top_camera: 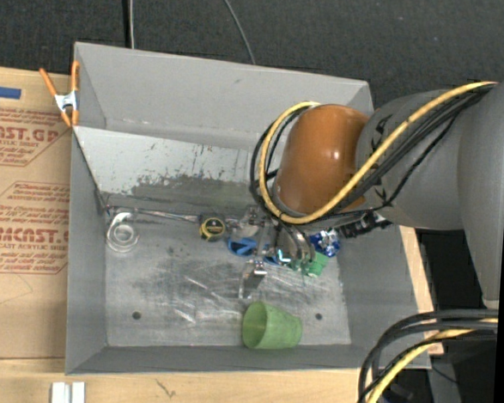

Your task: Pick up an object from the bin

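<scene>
1. Hanging beneath the orange wrist cover [319, 158], the gripper [260, 270] is seen low over the right middle of the bin [152, 146]; whether it is open or closed cannot be told.
2. A small blue piece [242, 244] is found just beside it, toward the view's left.
3. A green cup [271, 328] is laid on its side by the near wall, just below the gripper in the view, its long axis running roughly across the view.
4. If the cup is taken as the target, a short move toward the near wall is judged necessary, with the grip set across that axis.
</scene>
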